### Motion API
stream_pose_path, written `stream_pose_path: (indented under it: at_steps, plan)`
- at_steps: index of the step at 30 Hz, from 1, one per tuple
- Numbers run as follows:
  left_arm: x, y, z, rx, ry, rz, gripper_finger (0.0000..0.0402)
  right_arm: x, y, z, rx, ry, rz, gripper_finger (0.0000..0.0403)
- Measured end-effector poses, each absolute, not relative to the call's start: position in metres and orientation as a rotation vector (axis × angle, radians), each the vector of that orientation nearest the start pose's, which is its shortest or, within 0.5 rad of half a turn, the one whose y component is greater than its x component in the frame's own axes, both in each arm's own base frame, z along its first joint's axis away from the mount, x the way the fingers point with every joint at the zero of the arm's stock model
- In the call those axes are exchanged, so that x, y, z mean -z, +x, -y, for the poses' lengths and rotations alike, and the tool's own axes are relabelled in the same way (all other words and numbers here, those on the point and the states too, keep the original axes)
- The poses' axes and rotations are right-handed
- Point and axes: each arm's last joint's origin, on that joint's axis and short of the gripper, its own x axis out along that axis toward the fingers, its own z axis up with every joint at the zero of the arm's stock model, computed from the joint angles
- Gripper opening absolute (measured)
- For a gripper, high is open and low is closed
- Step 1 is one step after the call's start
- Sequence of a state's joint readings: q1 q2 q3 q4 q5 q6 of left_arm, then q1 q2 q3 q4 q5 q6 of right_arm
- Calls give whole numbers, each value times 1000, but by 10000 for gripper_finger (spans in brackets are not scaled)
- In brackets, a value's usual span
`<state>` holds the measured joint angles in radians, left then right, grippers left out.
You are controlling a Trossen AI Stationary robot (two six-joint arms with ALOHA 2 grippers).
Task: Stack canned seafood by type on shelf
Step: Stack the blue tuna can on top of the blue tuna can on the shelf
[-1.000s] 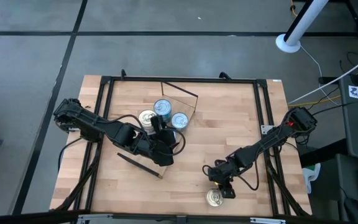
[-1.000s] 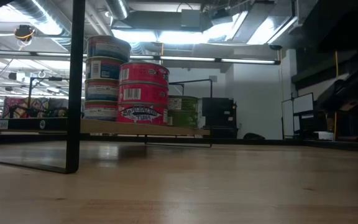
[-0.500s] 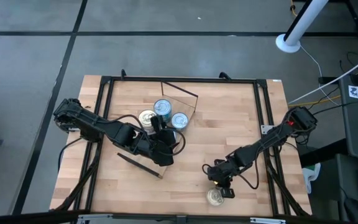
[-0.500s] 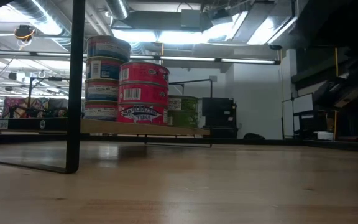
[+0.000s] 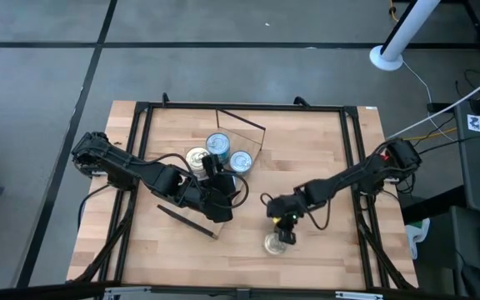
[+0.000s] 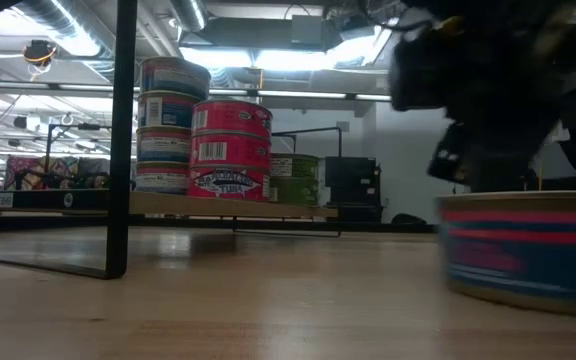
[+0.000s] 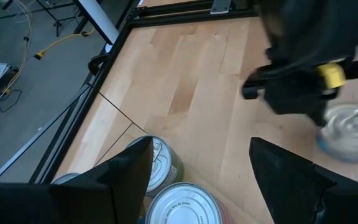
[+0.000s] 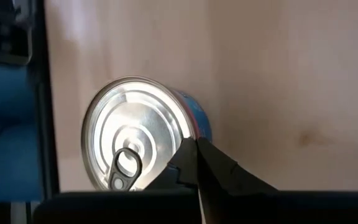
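A blue-and-red labelled can [image 5: 275, 243] with a silver pull-tab lid [image 8: 138, 134] stands on the tabletop near the front, right of the middle. My right gripper [image 5: 283, 220] is shut just above its far side. On the shelf [image 5: 233, 132], three stacks of canned seafood show their lids [image 5: 217, 144] [image 5: 241, 161] [image 5: 197, 157]. The low view shows a blue-labelled stack [image 6: 173, 120], a red stack [image 6: 230, 150] and a green can [image 6: 294, 180] resting on the shelf board [image 6: 228, 208]. My left gripper [image 7: 197, 180] hangs open over the stacks' near side. My right gripper's shut fingertips [image 8: 196, 152] sit at the edge of the can's lid [image 8: 188, 132], on one side of the rim, coming down from above. The can stands upright with its bottom [image 6: 528, 295] on the tabletop. Whether the tips hook the rim or only press on it, I cannot tell.
A dark metal frame [image 5: 240, 106] runs around the table, and one of the shelf's dark legs [image 6: 118, 140] stands close to the low camera. Bare wood [image 5: 307, 158] lies between the shelf and my right arm.
My right gripper has shut and gone toward the table's left and far side. The blue-and-red can has slid with it from near the front edge toward the middle, staying upright. It has come into the low view at the right.
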<state>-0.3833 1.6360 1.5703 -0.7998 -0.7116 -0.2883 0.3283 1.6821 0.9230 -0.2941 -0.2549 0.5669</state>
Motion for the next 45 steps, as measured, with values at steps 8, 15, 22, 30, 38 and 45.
stream_pose_path:
  at_steps: [8,15,22,30,38,45]
  plan:
    - [-345,329,114,-364,76,-653,263,-158,309,-66,-132,475,-1131,1]
    - [-344,339,119,-326,-28,-598,262,-159,314,-47,-113,454,-1087,2]
    - [-331,350,117,-339,-17,-624,262,-169,318,-48,-127,396,-1063,1]
    - [-316,361,113,-348,-2,-670,262,-199,330,-48,-103,274,-1060,1]
    - [-313,364,111,-344,30,-684,262,-226,331,-56,-36,118,-1097,1]
    - [-313,363,112,-342,32,-687,262,-227,324,-80,-7,7,-1106,1]
